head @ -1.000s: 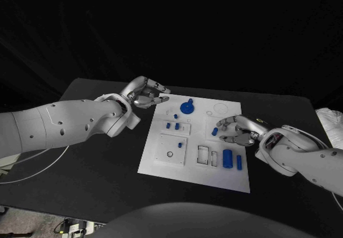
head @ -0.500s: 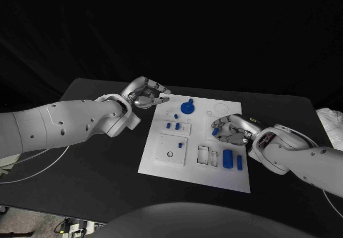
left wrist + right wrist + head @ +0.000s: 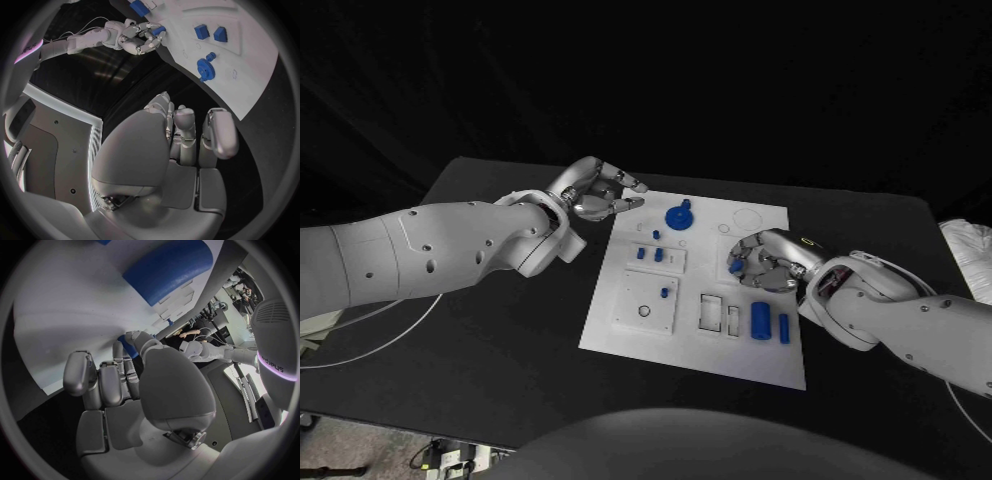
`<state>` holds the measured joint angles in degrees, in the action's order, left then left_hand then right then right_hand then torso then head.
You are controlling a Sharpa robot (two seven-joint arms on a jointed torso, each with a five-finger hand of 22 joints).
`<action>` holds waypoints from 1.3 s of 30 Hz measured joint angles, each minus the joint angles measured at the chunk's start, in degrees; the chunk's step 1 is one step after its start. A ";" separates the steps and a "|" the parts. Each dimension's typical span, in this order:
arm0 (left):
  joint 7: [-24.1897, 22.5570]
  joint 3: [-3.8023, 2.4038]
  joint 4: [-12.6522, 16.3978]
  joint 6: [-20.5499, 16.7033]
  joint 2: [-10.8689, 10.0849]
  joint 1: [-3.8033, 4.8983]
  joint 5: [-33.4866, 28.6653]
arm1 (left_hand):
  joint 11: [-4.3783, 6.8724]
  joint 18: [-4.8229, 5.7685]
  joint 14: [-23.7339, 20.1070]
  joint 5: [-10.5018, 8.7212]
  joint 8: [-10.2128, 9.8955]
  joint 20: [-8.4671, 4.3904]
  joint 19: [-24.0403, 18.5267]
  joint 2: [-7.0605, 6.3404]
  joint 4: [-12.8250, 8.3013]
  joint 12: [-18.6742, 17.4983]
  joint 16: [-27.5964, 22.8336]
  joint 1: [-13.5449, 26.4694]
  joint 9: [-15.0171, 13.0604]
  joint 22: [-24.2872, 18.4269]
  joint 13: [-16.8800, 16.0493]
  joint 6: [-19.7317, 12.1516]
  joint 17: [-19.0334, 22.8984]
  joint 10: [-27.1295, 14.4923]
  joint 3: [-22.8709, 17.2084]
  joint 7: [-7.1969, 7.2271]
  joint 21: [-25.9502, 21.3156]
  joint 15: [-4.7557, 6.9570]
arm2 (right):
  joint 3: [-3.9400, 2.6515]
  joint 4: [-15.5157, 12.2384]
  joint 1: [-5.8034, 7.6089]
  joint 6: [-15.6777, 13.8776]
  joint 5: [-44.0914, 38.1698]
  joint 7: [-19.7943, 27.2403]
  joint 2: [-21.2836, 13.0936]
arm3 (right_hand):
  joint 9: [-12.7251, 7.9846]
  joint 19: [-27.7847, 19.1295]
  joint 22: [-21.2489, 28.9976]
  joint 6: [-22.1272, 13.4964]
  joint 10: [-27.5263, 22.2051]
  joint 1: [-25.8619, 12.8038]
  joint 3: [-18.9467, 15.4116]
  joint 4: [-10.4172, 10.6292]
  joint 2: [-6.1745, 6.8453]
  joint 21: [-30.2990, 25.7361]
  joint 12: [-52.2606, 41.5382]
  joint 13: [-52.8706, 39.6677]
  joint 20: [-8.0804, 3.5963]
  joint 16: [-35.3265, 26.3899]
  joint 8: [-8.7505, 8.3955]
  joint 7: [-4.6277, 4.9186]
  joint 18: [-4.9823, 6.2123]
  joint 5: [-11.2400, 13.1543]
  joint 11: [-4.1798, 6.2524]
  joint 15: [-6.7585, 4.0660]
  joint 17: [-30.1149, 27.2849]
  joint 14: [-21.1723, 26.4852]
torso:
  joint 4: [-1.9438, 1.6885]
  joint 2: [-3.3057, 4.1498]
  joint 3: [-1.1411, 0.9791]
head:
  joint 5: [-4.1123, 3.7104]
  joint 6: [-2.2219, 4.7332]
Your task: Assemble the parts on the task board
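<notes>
Now the right hand pinches a small blue peg on the white task board. Next, probably seat it in a socket. The left hand hovers curled and empty off the far-left corner.

Robotics lab: black table, black backdrop, white task board, loose cables.

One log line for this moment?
right hand: pinching blue part over board | left hand: empty, fingers curled, off board's corner
</notes>
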<state>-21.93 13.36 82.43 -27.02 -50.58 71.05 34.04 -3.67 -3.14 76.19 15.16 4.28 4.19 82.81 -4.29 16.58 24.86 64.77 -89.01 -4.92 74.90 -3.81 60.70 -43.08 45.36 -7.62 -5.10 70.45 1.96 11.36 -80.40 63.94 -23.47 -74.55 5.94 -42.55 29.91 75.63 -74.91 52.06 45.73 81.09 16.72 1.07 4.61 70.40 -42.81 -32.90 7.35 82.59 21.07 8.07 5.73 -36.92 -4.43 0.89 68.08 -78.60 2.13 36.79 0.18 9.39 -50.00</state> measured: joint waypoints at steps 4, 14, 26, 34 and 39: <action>0.10 0.00 -0.09 0.13 0.02 -0.40 0.02 | 0.00 0.00 -0.20 0.00 0.00 0.21 -0.21 0.30 0.00 0.00 0.00 -0.30 0.00 0.00 0.00 0.00 0.00 0.00 0.00 0.00 -0.23 -0.20 | 0.04 -0.26 -0.11 -0.44 0.47 0.41 -0.41 | -0.03 -0.31 0.00 -1.33 0.49 0.31 0.76 -0.76 -0.30 0.00 0.00 0.09 -0.30 -0.46 1.71 -0.10 -0.01 -0.27 0.09 -0.20 -0.78 0.20 | 0.00 -0.03 0.01 | 0.10 0.00; 0.23 0.00 -0.42 0.31 0.35 -0.66 0.05 | -0.13 0.00 -0.20 0.00 0.00 0.21 -0.21 0.30 0.00 0.00 0.00 -0.30 -0.01 0.00 0.00 0.20 0.05 0.13 0.00 -0.20 -0.22 -0.20 | -0.30 -4.76 1.49 -2.08 2.92 1.03 -3.52 | -0.03 -0.51 0.01 -2.07 0.90 0.68 0.91 -0.95 -0.09 0.00 0.13 0.17 -0.51 -0.68 4.08 -0.06 -0.01 0.77 0.29 -0.19 -1.43 0.20 | -0.02 -0.09 0.05 | 0.40 0.00; 0.28 0.00 -1.48 0.40 1.31 -0.83 0.08 | -0.20 0.00 -0.58 0.26 0.00 0.51 -0.51 0.53 0.00 0.00 -0.57 -0.53 -0.01 0.05 0.00 0.20 1.23 0.20 -0.32 -0.20 -1.57 -0.50 | -0.47 -12.56 6.49 -0.26 8.30 0.05 -4.80 | 1.75 -0.51 -0.04 -4.15 0.97 0.27 2.05 -1.69 -0.49 0.00 0.63 0.24 -0.50 -0.68 4.07 0.07 -0.01 1.68 0.23 -0.19 -1.52 0.20 | 0.12 -0.19 0.09 | 1.07 0.00; 0.23 -0.01 -2.62 0.70 2.34 -1.24 0.09 | -0.20 -0.87 -3.17 0.65 0.00 0.71 -1.96 0.91 0.00 0.00 -3.33 -0.91 0.07 0.04 0.07 -0.01 5.61 0.20 -0.32 -0.41 -4.86 -0.72 | -0.45 -13.53 5.59 5.38 6.09 -2.22 0.67 | 7.98 -1.00 -0.03 -4.87 1.06 0.26 3.04 -1.98 -0.49 -0.41 1.49 0.75 -0.43 -1.05 2.33 0.41 0.00 1.97 0.11 0.14 -2.24 0.52 | 0.07 -0.26 0.04 | 1.69 0.00; 0.18 -0.01 -2.86 0.83 2.69 -1.29 0.10 | -0.20 -0.87 -3.18 0.65 0.00 0.71 -1.96 0.90 0.00 0.00 -3.33 -0.91 0.07 0.04 0.07 -0.01 5.81 0.20 -0.32 -0.40 -4.86 -0.72 | -0.43 -12.52 4.75 8.95 3.17 -3.73 4.60 | 7.24 -1.87 -0.03 -5.16 0.64 -0.27 3.48 -2.01 0.03 -1.29 2.68 1.31 -0.18 -1.34 1.09 0.68 0.00 2.19 -0.31 0.33 -3.02 1.14 | -0.05 -0.27 0.05 | 2.32 0.00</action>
<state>-21.75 13.35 79.57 -26.19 -47.90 69.76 34.14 -3.88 -4.01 73.02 15.81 4.28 4.89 80.85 -3.39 16.57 24.86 61.44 -89.92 -4.86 74.94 -3.74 60.69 -37.26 45.57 -7.94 -5.51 65.58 1.24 10.92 -92.92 68.69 -14.52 -71.39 2.20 -37.96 37.15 73.76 -74.94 46.90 46.38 80.82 20.20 -0.93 4.65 69.10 -40.13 -31.59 7.17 81.25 22.16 8.75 5.73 -34.73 -4.74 1.22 65.06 -77.46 2.07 36.51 0.24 11.71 -50.00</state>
